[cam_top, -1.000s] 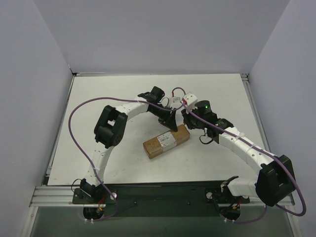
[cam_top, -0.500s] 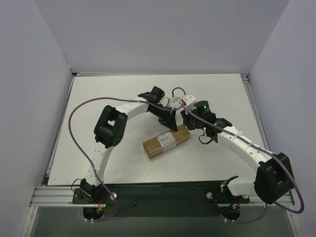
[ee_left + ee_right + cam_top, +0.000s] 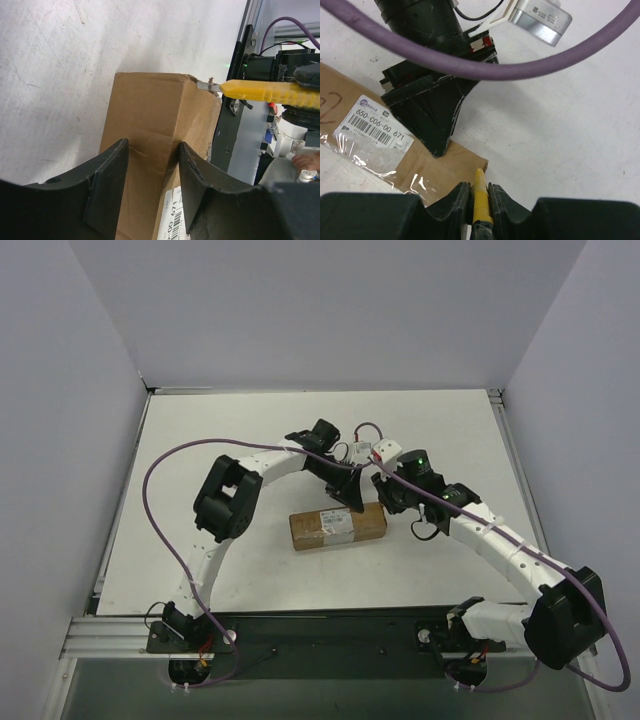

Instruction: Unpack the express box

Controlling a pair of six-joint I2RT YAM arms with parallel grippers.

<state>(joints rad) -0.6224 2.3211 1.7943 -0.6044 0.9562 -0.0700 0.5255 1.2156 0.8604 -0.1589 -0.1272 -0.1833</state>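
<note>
The express box lies lengthwise left to right at the table's middle, with its white label and tape on top. My left gripper stands over the box's right part. In the left wrist view its fingers are apart, and their tips rest against the brown card on either side of a box edge. My right gripper is shut on the yellow utility knife. The blade tip touches the box's torn right-end corner. The label shows in the right wrist view.
White table with grey walls on three sides. Purple cables loop from both arms above the table. A black rail runs along the near edge by the arm bases.
The box has turned from a diagonal to lying nearly level left to right. Both grippers have shifted with it, the right arm a little to the right and nearer.
</note>
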